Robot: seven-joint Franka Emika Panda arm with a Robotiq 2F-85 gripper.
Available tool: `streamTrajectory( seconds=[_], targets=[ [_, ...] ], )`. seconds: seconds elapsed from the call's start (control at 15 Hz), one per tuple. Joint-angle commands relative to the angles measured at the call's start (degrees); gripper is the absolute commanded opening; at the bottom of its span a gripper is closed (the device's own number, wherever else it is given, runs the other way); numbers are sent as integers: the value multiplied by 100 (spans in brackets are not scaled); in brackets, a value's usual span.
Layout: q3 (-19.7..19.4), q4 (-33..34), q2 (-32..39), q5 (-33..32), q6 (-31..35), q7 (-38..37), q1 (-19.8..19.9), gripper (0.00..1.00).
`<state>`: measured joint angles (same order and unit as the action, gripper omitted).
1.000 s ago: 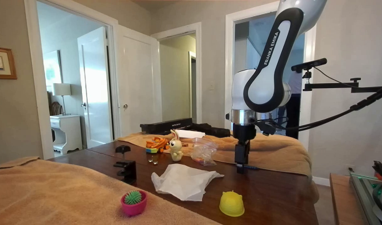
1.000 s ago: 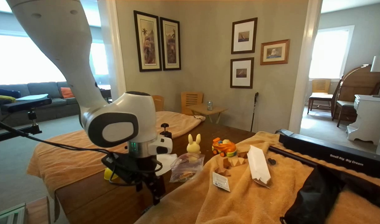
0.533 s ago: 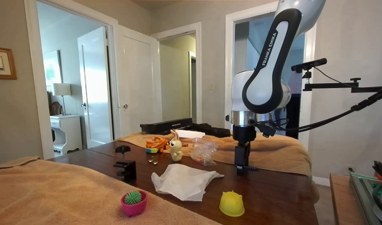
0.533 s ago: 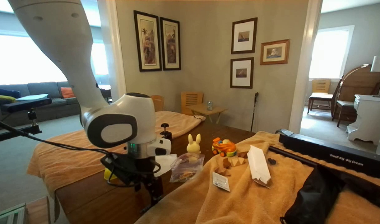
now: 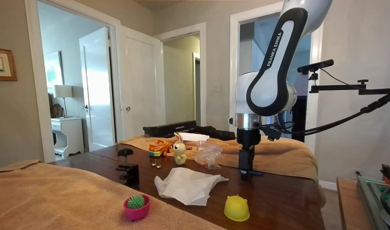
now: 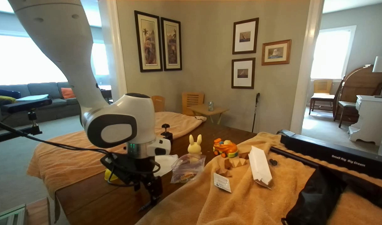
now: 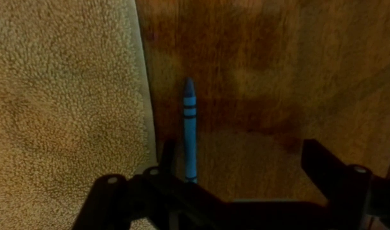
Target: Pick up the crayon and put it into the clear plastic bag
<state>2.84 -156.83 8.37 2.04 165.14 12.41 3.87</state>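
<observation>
The blue crayon point(image 7: 190, 137) lies on the dark wooden table beside the towel edge. It also shows in both exterior views point(image 5: 256, 172) point(image 6: 144, 207). My gripper point(image 7: 239, 147) is open and points down, low over the table. In the wrist view the crayon lies between the two fingers, close to the left one and apart from the right one; its rear end is hidden behind the gripper. The gripper also shows in both exterior views point(image 5: 244, 175) point(image 6: 148, 197). The clear plastic bag point(image 5: 209, 155) with orange items inside lies on the table, also visible in an exterior view point(image 6: 187, 170).
A tan towel point(image 7: 70, 111) borders the crayon. A white tissue point(image 5: 188, 186), a yellow cup point(image 5: 236, 208), a rabbit figure point(image 5: 179, 150), a toy car point(image 5: 160, 148) and a black clamp point(image 5: 129, 172) stand on the table. A white box point(image 6: 259, 167) lies on the towel.
My gripper has moved down slightly and shifted a little sideways. In an exterior view more of the crayon now shows beside the fingertips. The bag and other objects have not moved.
</observation>
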Motion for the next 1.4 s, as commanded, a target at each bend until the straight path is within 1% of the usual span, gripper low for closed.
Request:
streamTrajectory(
  seconds=[0.0, 0.2, 0.27, 0.33, 0.4, 0.47, 1.07, 1.2, 1.27, 1.33],
  targets=[
    [4, 78, 41, 93, -47, 157, 55, 100],
    [-50, 82, 51, 29, -54, 115, 50, 100],
    [-68, 88, 57, 15, -57, 111, 49, 83],
    [-66, 90, 58, 33, -60, 126, 55, 74],
    [-75, 91, 56, 23, -64, 124, 52, 68],
    [-73, 92, 57, 24, -62, 127, 51, 59],
    [-90, 124, 16, -7, -83, 137, 37, 0],
    [-125, 136, 12, -51, -103, 118, 31, 0],
    [-132, 150, 47, -65, -96, 106, 27, 2],
    [-135, 127, 27, -70, -93, 98, 24, 2]
  ],
)
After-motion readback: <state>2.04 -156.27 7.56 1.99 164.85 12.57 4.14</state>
